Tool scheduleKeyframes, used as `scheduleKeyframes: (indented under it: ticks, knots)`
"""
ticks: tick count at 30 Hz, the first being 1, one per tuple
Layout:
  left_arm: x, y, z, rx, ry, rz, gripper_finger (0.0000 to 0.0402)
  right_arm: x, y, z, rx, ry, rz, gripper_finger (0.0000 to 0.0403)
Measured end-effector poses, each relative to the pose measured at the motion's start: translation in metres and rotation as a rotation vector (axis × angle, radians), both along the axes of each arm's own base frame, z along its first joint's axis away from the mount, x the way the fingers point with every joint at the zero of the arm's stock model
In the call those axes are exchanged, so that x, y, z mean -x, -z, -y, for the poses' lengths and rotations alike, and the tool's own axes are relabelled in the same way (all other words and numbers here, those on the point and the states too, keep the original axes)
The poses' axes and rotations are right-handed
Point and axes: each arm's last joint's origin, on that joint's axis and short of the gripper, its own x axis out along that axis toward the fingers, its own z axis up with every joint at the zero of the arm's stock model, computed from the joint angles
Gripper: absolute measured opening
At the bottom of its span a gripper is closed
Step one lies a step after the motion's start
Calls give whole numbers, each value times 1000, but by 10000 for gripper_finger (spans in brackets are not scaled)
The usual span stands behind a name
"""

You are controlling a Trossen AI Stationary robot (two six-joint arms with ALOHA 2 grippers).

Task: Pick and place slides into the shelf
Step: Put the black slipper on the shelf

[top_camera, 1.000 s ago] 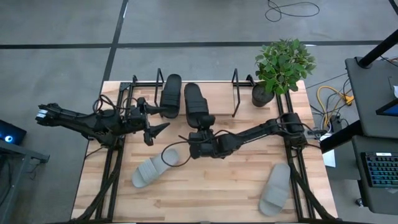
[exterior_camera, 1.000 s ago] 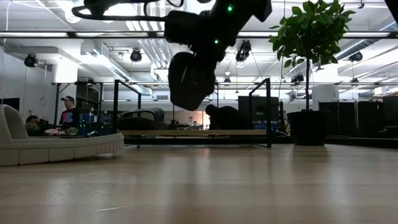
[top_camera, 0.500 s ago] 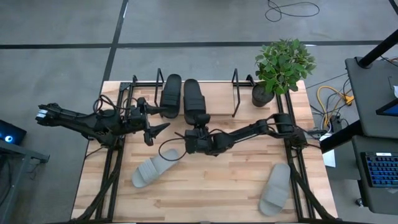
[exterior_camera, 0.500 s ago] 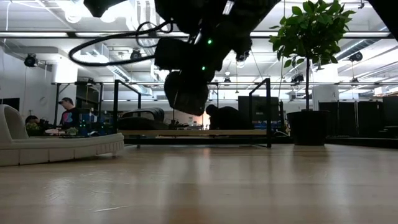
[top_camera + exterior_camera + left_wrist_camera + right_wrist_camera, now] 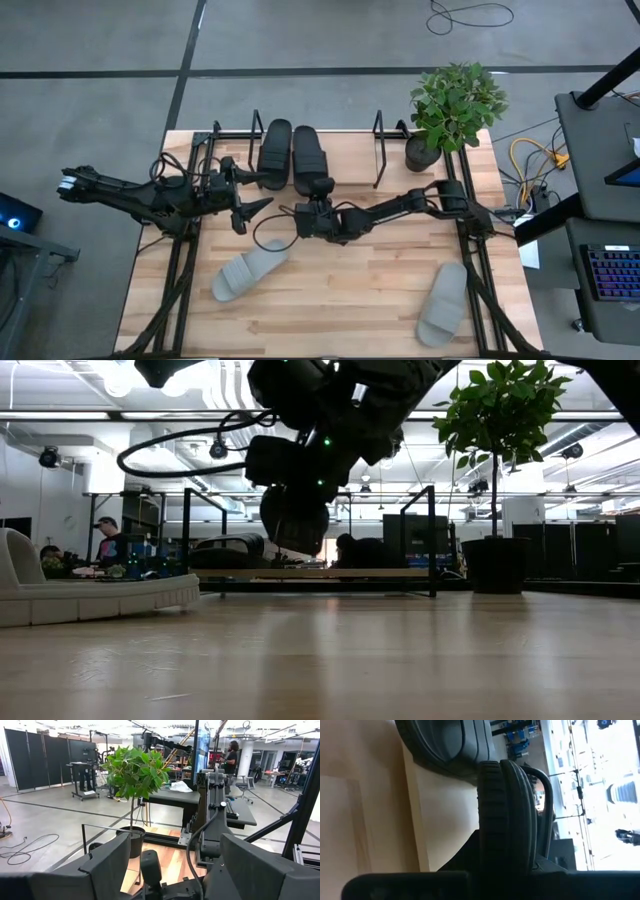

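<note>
the right pincer [image 5: 311, 212] is closed tight on the heel end of a dark slide [image 5: 311, 166], as the right wrist view shows, with the ribbed sole [image 5: 506, 815] clamped edge-on between its fingers. from that pincer the slide runs straight ahead, long axis pointing away from the arm and into the shelf [image 5: 380, 150], toe end already over the shelf board. in the low view the slide [image 5: 293, 520] hangs above the board, not yet resting on it, so i judge the step in hand is the lowering and release.

just beside the held slide, on the side toward the left arm, a second dark slide [image 5: 274, 152] already lies in the shelf, parallel to it and very close. that is the relation the next move turns on: the held one must go down beside its neighbour without riding onto it, keeping the same long axis.

the left pincer [image 5: 247, 203] waits with its fingers spread wide and nothing between them, just short of the shelf's near edge and beside the right pincer.

behind the right pincer, on the counter [image 5: 340, 310], one light slide [image 5: 248, 272] lies near, angled; the left arm looks closer to it. the other light slide [image 5: 443, 303] lies well apart, toward the right arm's base. a potted plant [image 5: 455, 105] stands beyond the shelf's far end loop.
</note>
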Motion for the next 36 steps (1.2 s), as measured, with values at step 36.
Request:
scheduleKeyframes:
  ticks: [36]
  knots:
    - [0,1,0,-4,-1,-10,293,-7,50,32,-2,40,-100,34]
